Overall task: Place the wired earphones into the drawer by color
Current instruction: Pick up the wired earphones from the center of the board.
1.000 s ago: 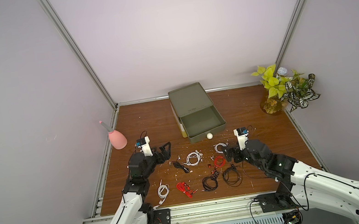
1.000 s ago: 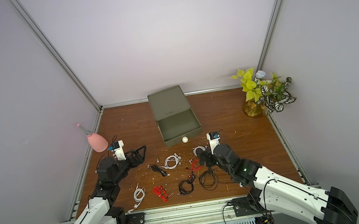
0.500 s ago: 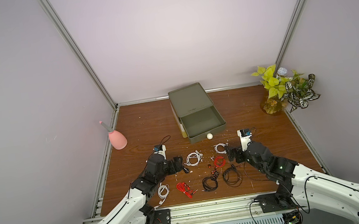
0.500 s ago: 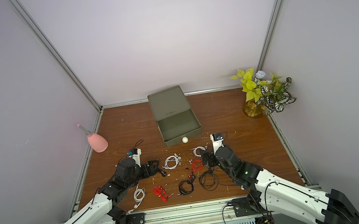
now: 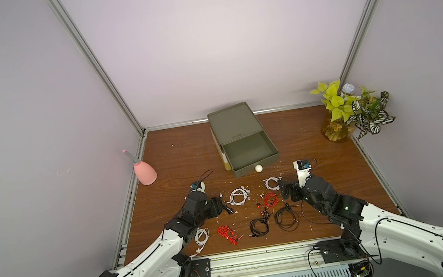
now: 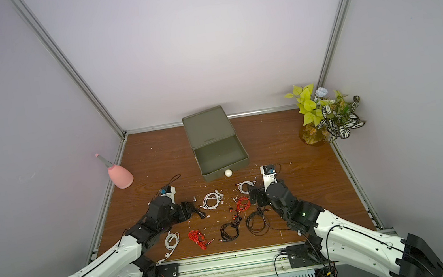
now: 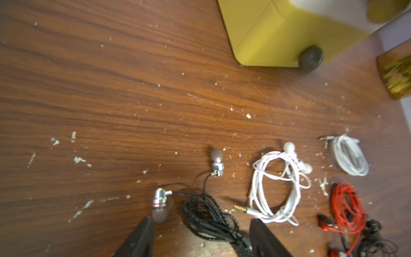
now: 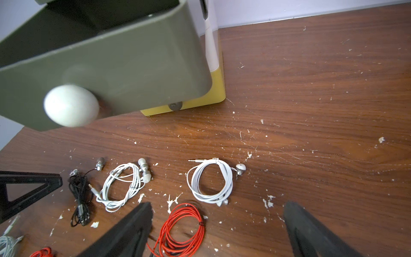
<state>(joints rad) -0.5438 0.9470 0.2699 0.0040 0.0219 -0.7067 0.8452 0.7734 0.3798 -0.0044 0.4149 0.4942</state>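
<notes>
Straddling a small black braided-cable earphone bundle (image 7: 209,220), the left gripper (image 7: 201,235) has its fingers (image 7: 142,235) part-open, gripping nothing.
Bundle's length runs fore-aft between them; right gripper (image 8: 216,229), fingers spread wide, is empty.

Drawer (image 8: 115,57) blurred and cropped in right wrist view, red earphone bundle (image 7: 213,220) running off frame between jaws

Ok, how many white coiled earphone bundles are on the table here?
3. One white coiled earphone bundle lies ahead of the open olive drawer; another lies just to its right; the third sits near the front rail beside the left arm. None appears hidden.
</notes>
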